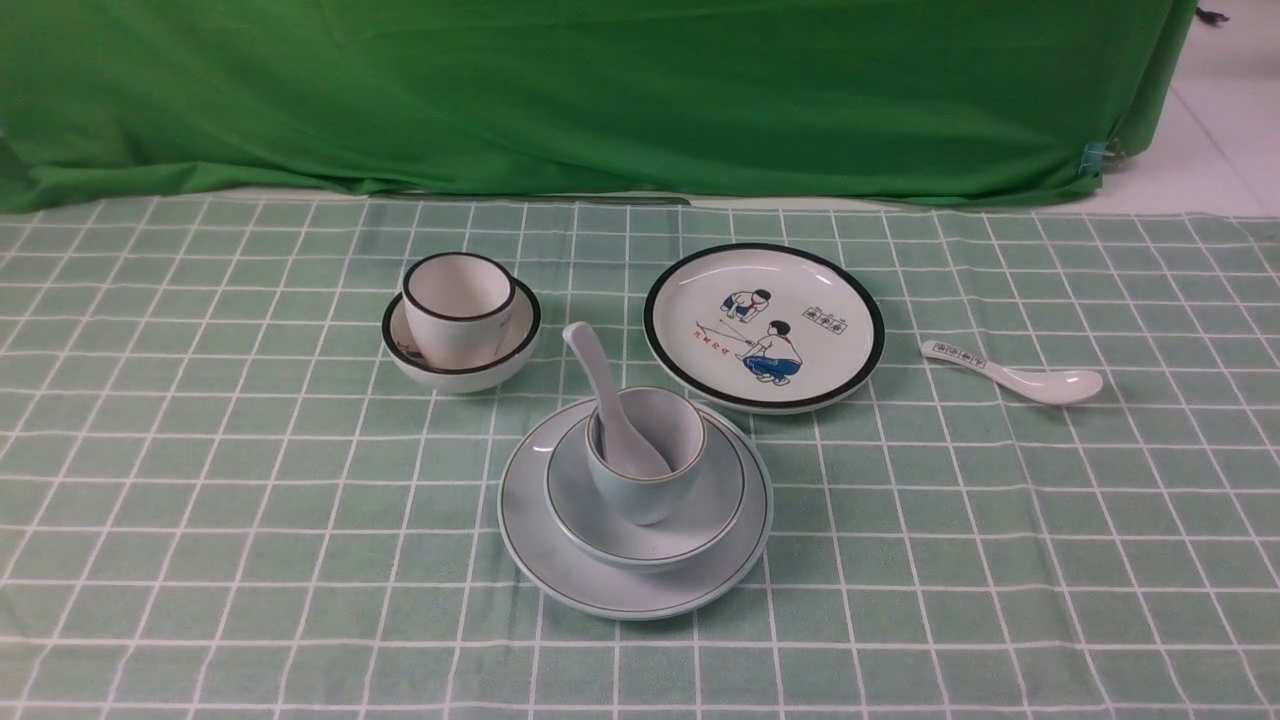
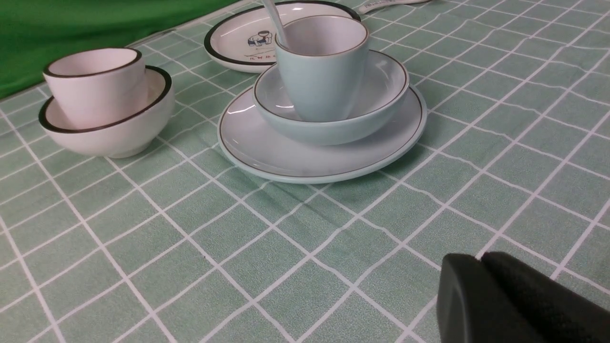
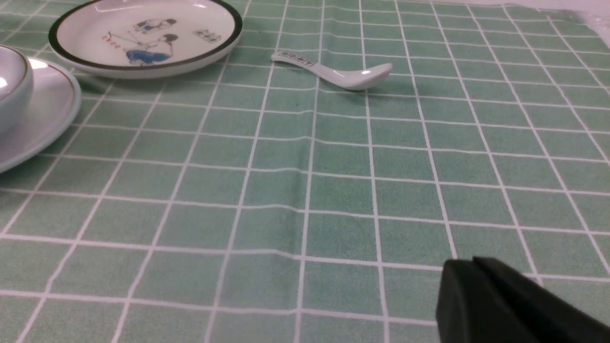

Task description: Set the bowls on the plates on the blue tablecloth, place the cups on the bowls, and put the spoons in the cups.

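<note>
Blue set's stacked already, plain spoon (image 1: 610,400) in cup (image 1: 645,455) on bowl (image 1: 645,500) on plate (image 1: 635,520), while white cup+bowl (image 1: 460,320) is left off the cartoon plate (image 1: 765,325), printed spoon (image 1: 1010,372) on the cloth, both arms' fingers (image 2: 481,267) (image 3: 472,269) shut w/ nothing held.

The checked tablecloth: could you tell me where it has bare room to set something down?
The tablecloth is bare along the whole near edge, all along the left of the black-rimmed bowl, and right of the printed spoon. It is crowded mid-cloth, where that bowl, the cartoon plate and the pale blue plate sit close together.
</note>
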Robot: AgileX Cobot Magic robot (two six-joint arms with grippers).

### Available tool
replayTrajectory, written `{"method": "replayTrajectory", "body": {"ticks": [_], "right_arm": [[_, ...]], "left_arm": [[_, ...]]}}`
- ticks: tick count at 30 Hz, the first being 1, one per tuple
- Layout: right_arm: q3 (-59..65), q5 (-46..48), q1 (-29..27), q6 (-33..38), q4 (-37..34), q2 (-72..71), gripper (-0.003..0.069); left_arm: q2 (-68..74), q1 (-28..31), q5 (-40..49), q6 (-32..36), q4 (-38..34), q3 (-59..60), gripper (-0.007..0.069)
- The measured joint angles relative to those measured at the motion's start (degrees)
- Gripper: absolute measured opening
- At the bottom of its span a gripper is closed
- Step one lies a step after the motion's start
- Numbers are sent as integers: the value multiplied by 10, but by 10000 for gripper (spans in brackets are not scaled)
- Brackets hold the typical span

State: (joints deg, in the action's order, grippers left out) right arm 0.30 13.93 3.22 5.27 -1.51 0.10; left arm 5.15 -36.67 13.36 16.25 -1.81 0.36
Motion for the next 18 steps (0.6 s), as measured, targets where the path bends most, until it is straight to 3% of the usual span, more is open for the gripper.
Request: {"method": "replayTrajectory", "body": {"ticks": [18], "right_arm": [[0,0,-1,0,0,0,60]], "left_arm": [[0,0,0,0,0,0,10]]}}
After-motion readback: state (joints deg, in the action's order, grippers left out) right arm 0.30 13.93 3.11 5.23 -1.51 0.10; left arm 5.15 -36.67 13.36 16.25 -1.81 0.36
